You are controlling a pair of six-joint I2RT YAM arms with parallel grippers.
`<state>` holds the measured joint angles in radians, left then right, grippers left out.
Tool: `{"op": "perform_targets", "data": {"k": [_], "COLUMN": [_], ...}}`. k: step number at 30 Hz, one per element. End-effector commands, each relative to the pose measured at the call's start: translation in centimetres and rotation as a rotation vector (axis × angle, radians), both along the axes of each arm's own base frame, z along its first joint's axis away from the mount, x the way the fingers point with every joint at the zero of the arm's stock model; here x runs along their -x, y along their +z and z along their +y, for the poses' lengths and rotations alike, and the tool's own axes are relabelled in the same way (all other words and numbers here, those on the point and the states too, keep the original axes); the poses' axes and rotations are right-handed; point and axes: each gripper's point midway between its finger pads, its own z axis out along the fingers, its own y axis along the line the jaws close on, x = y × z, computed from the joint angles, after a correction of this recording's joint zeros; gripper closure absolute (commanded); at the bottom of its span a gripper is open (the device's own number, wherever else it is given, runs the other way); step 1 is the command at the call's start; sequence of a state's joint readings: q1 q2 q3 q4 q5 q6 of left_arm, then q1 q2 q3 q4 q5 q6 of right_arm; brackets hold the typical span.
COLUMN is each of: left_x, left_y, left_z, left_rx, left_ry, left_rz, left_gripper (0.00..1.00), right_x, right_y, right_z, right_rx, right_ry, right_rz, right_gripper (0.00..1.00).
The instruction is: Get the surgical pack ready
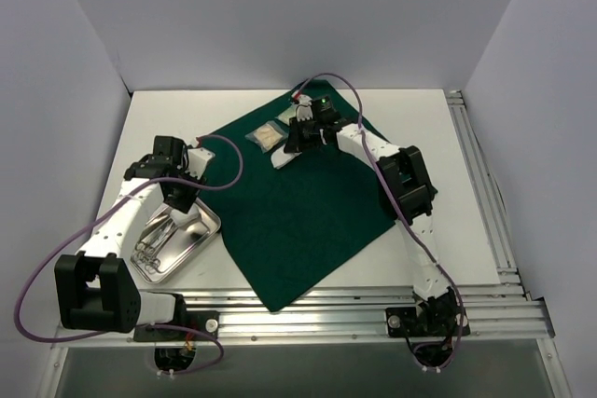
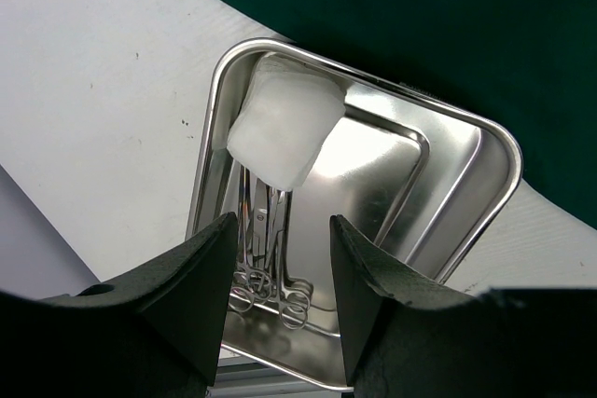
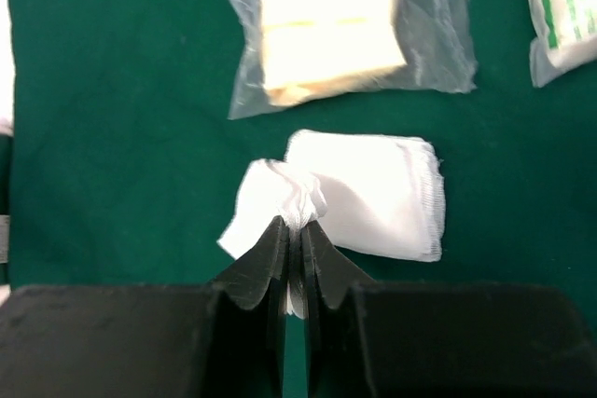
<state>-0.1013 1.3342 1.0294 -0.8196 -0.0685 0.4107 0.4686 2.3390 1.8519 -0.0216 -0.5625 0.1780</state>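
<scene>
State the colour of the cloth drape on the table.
The drape is plain dark green, seen best in the top external view.

Robot lab bench cell: blank white walls (image 1: pixel 280 16) beyond the right claw (image 1: pixel 291 148), green drape (image 1: pixel 429 128) under it, aluminium rails (image 1: pixel 480 193) to its right.

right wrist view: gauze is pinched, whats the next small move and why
Probably lift it a little, straight up. The right end effector is shut on a bunched edge of the gauze pad, and the rest of it seems to lie flat on the green drape beside a clear packet, which a sideways drag might shift. The steel tray already holds another pad.
</scene>
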Motion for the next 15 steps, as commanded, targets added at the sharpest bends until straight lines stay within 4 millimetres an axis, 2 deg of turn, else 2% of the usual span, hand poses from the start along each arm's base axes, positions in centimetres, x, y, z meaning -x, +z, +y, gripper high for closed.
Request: {"op": "perform_targets", "data": {"k": [1, 4, 8, 15], "left_x": [-1.0, -1.0, -1.0, -1.1], "left_y": [1.2, 1.1, 1.0, 0.9], "left_z": [0.1, 0.0, 0.1, 0.1], "left_rx": [0.001, 0.005, 0.004, 0.004], "left_ry": [0.002, 0.003, 0.007, 0.005], "left_rz": [-0.043, -0.041, -0.037, -0.033], "left_gripper": [0.47, 0.47, 0.47, 0.47], "right_x": [-1.1, -1.6, -2.2, -2.0], "right_y": [0.8, 0.2, 1.1, 5.0], "right_z": [-0.5, -1.1, -0.6, 0.3], "right_rx": [-0.028, -0.047, -0.080, -0.126], "right_ry": [-0.002, -0.019, -0.017, 0.011], "right_rz": [-0.012, 0.013, -0.008, -0.050], "right_gripper": [1.00, 1.00, 1.00, 1.00]}}
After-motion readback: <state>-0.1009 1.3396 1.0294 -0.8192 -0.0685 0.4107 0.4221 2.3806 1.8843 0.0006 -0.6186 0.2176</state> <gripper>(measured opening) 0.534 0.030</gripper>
